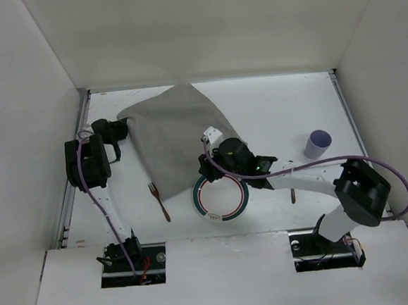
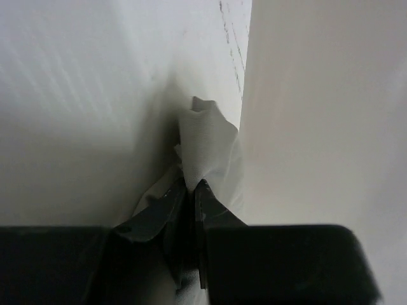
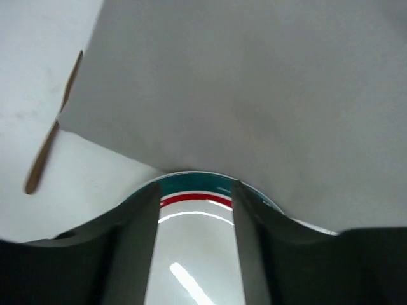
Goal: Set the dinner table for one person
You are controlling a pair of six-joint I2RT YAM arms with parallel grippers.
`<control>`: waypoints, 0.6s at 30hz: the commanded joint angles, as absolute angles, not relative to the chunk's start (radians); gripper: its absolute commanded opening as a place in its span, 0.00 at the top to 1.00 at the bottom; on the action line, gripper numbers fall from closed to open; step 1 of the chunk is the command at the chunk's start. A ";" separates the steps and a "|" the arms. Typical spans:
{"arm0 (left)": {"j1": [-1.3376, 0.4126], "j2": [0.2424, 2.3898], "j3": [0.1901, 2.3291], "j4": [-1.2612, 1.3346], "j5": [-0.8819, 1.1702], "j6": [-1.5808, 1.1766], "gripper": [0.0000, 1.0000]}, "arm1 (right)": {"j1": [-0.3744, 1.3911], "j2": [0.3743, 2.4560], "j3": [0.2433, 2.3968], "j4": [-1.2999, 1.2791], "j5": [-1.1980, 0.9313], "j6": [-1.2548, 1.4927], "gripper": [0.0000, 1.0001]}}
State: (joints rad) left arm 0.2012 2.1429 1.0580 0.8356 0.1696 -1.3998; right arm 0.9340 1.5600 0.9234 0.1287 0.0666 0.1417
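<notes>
A grey cloth [image 1: 178, 133] lies slanted on the white dinner table [image 1: 278, 108]. My left gripper [image 1: 122, 128] is shut on the cloth's left corner; in the left wrist view the jaws [image 2: 193, 184] pinch a raised fold of the cloth [image 2: 203, 136]. A white plate [image 1: 223, 217] with teal and red rings sits at the cloth's near edge. My right gripper [image 1: 208, 169] is open over the plate's far rim; in the right wrist view its fingers [image 3: 196, 185] stand apart above the plate [image 3: 194, 254], with the cloth [image 3: 254, 82] just beyond. A wooden fork [image 1: 158, 200] lies left of the plate.
A lilac cup [image 1: 318, 143] stands upright at the right. A small dark utensil [image 1: 293, 196] shows partly under my right arm. The fork also shows in the right wrist view [image 3: 48, 149]. White walls and metal rails edge the table.
</notes>
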 commanded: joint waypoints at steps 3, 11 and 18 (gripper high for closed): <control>0.212 2.049 1.069 1.028 0.224 -1.413 0.92 | 0.768 1.414 0.902 0.298 0.090 0.342 0.39; 0.263 1.971 0.979 1.020 0.206 -1.359 0.53 | 0.541 1.554 0.913 0.075 0.262 0.613 0.34; 0.217 1.763 0.845 0.970 0.026 -1.152 0.43 | 0.528 1.562 0.870 0.034 0.212 0.684 0.32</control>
State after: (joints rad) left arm 0.2382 1.8923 0.8845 0.9123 0.1276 -1.2907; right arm 0.5232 1.5761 0.8722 0.0437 0.2253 0.6163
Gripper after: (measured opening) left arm 0.568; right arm 0.678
